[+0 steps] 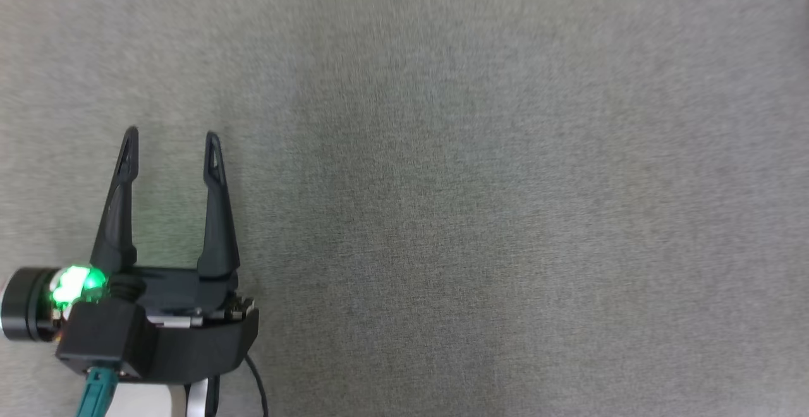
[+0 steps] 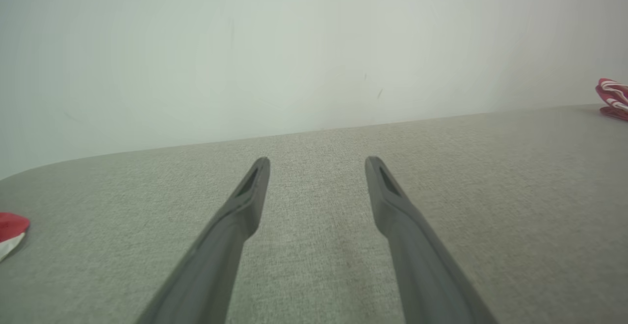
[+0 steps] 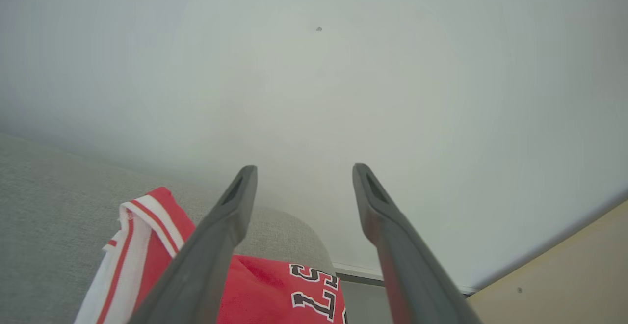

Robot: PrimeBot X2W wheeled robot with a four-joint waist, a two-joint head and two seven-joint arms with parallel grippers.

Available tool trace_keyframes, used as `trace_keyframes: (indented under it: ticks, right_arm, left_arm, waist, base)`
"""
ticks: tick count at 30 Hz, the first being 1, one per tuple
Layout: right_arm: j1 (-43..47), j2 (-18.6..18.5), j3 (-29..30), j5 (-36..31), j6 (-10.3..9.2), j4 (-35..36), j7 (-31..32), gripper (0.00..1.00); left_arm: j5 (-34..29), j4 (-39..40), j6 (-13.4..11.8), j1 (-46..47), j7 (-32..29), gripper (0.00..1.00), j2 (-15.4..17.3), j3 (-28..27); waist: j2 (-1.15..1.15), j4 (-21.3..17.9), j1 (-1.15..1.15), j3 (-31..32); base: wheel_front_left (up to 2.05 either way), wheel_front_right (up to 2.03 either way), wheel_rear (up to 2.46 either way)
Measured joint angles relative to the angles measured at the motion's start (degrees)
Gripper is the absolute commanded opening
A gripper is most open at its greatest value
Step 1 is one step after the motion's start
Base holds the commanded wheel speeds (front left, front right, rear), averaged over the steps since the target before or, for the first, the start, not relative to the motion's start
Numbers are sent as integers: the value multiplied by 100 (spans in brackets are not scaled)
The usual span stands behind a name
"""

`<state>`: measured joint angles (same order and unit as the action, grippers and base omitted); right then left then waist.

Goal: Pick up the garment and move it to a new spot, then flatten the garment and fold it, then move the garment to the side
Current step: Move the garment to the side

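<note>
The garment (image 3: 274, 289) is a red jersey with white trim and black-and-white lettering, lying on the grey table near its rounded corner. My right gripper (image 3: 304, 174) hangs over it, open, with nothing between its fingers. In the left wrist view a folded red and white piece of the garment (image 2: 612, 98) lies at the far right edge of the table. My left gripper (image 1: 172, 136) rests open above bare grey cloth at the lower left of the head view; the left gripper (image 2: 318, 163) holds nothing.
A grey fabric table top (image 1: 480, 189) spreads across the head view. A small red and white piece (image 2: 11, 233) lies at the left edge of the left wrist view. A pale wall (image 3: 314, 68) stands behind the table, with light flooring (image 3: 579, 275) beyond the corner.
</note>
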<state>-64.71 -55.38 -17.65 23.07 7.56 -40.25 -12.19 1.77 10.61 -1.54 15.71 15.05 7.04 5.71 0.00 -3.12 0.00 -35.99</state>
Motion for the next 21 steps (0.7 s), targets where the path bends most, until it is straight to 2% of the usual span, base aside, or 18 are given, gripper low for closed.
trace_keyframes:
  ticks: [2,4,9,16,21]
  right_arm:
    - [116,238,-66,-52,0,98,-70,100]
    - [401,686,-105,-68,0,234,-158,100]
    - [1154,1454,87,-153,0,517,-250,100]
    - [2457,2216,550,-268,0,1154,-272,100]
    - [3333,2610,938,-328,0,1657,-279,100]
  left_arm:
    - [86,-24,-4,-122,0,100,-23,-51]
    - [94,-151,-24,-316,0,100,-21,-108]
    - [135,-386,-48,-712,0,100,-25,-196]
    - [227,-608,-51,-1174,0,100,-56,-321]
    - [289,-733,-45,-1388,0,100,-70,-403]
  waist:
    - [0,11,0,190]
    - [0,33,0,501]
    - [-1,91,-1,1071]
    - [-2,206,-2,1841]
    - [-2,295,-2,2293]
  base:
    - [0,0,0]
    - [0,0,0]
    - [0,0,0]
    - [0,0,0]
    - [0,0,0]
